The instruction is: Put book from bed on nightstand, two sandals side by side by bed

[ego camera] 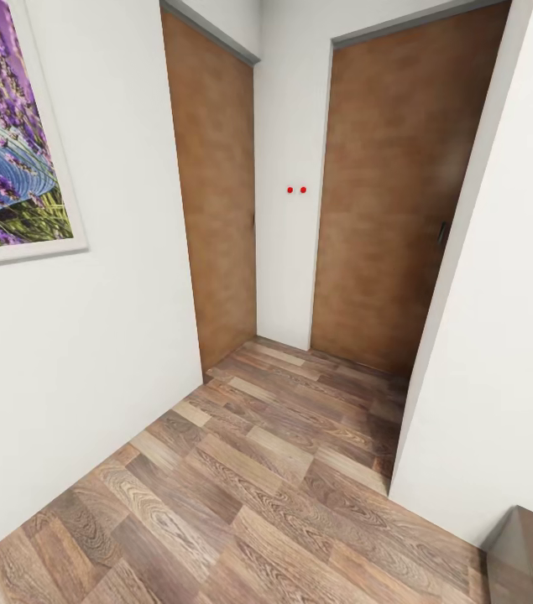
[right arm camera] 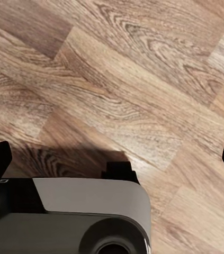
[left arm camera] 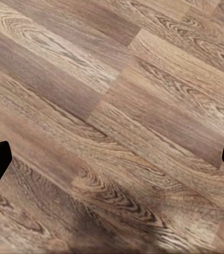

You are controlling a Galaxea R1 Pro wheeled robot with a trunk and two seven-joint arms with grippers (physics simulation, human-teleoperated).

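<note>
Wood-plank floor (ego camera: 283, 495) lies below both grippers, spread wide, empty; turning risks clipping the white wall (ego camera: 501, 377).

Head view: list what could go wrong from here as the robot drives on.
1. Both brown doors, the left one and the right one, look shut, so driving straight on would likely end in a bump.
2. The white wall corner juts in on the right and narrows the wood-plank floor; a wide turn could clip it.
</note>
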